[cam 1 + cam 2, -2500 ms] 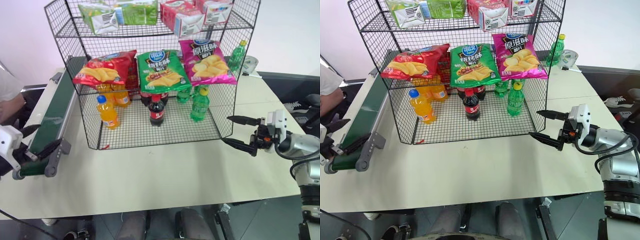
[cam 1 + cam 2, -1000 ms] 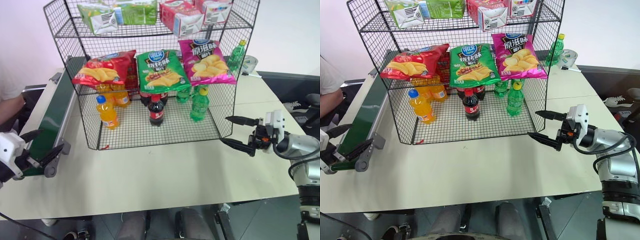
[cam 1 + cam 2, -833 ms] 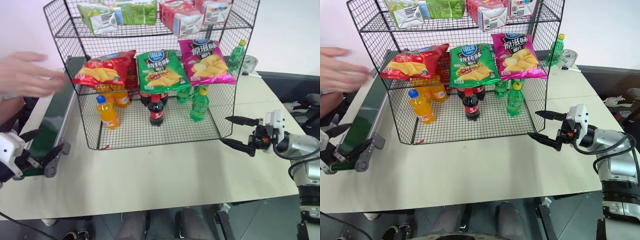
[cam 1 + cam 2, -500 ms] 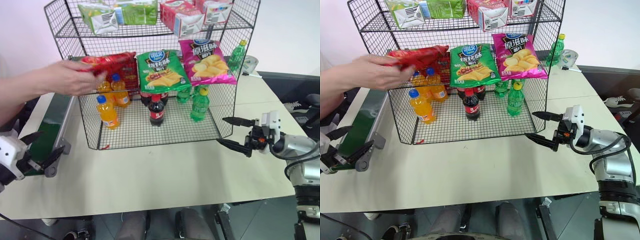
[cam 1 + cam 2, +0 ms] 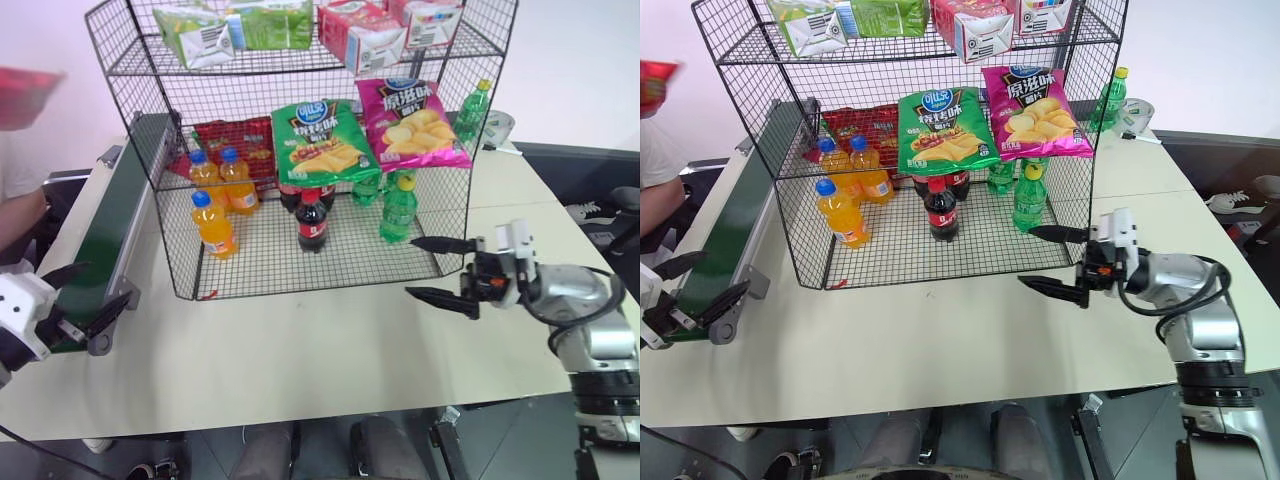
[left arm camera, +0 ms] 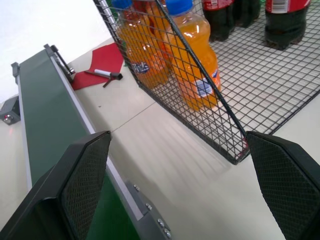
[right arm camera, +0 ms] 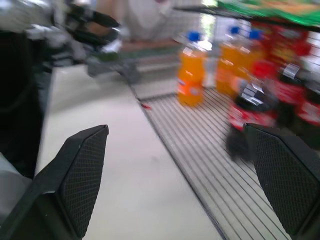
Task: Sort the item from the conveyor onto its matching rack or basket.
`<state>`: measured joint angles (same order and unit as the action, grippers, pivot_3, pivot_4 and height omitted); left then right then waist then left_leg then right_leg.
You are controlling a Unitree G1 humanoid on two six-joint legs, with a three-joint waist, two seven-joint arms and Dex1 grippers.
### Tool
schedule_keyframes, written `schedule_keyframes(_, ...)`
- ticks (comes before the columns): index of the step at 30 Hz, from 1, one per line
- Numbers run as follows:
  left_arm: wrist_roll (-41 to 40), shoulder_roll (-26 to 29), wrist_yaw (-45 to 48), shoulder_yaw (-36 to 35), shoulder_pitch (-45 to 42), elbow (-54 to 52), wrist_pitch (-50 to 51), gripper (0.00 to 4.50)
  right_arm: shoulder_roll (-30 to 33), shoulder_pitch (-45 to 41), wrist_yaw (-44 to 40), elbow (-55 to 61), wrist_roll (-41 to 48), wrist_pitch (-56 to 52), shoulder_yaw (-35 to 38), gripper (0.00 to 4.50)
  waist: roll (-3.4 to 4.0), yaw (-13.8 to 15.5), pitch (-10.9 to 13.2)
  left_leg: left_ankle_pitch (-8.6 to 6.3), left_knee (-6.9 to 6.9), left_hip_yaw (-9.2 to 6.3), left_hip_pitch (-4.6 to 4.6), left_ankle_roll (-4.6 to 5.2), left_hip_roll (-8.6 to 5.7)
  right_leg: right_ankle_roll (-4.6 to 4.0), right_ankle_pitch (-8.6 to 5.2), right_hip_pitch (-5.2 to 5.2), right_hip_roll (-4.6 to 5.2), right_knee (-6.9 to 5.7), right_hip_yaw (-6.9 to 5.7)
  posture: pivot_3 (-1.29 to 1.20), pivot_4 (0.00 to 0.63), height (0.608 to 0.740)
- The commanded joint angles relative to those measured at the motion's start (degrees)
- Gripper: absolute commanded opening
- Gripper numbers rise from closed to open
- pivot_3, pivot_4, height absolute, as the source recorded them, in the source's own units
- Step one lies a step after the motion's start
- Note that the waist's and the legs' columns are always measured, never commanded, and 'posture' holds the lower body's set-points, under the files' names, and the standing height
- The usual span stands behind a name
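Waiting for the red bag (image 5: 25, 95) to reach the conveyor (image 5: 110, 225); both my left gripper (image 5: 85, 292) and right gripper (image 5: 435, 270) are spread, empty; next I pick it up.

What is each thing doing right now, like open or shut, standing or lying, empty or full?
Left gripper: open, empty, by the conveyor's end.
Right gripper: open, empty, in front of the rack.
Conveyor: belt bare.
Rack: stocked on all three tiers.
Green crisp bag: standing on the middle tier.
Pink crisp bag: standing beside it.
Cola bottle: upright, capped.
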<state>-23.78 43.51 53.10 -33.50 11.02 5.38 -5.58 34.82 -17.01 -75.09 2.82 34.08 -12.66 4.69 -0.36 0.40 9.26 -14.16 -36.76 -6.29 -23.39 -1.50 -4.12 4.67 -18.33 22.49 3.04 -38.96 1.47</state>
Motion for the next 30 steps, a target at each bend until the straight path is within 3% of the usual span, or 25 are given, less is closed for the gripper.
schedule_keyframes(1, 0.7, -0.1, -1.0, 0.0, 0.3, -2.1, -1.0, 4.48, -1.2, -1.2, -0.6, 5.9, 2.3, -1.5, -2.5, 4.5, -0.01, 0.1, 0.0, 0.0, 0.0, 0.0, -0.01, 0.0, 0.0, 0.0, 0.0, 0.01, 0.0, 0.0, -0.01, 0.0, 0.15, 0.74)
schedule_keyframes(11, 1.0, -0.6, -2.4, 0.0, 0.6, -2.2, -1.5, 4.48, -6.0, -4.0, -2.6, 4.3, -0.5, 1.3, -9.2, 4.5, -0.04, 0.1, 0.0, 0.0, 0.04, 0.0, -0.03, 0.0, 0.0, 0.0, 0.0, 0.03, 0.0, 0.07, -0.01, 0.0, 0.15, 0.74)
schedule_keyframes(21, 8.9, -0.6, -7.8, -0.4, 2.7, -0.4, -10.0, 4.48, -8.4, -4.4, 1.1, 1.7, -3.5, 3.7, -9.4, 4.5, -0.04, 0.0, 0.0, 0.0, 0.09, 0.0, -0.03, -0.01, 0.0, 0.01, 0.01, 0.05, 0.0, 0.08, -0.01, 0.0, 0.15, 0.74)
schedule_keyframes(30, 10.3, -0.4, -10.8, -0.9, 3.9, 1.0, -13.4, 4.48, -8.1, -5.2, 0.7, -0.1, -4.3, 4.8, -9.4, 4.5, -0.04, 0.0, 0.0, 0.0, 0.16, 0.0, -0.02, -0.01, 0.0, 0.0, 0.01, 0.06, 0.0, 0.09, -0.02, 0.0, 0.15, 0.74)
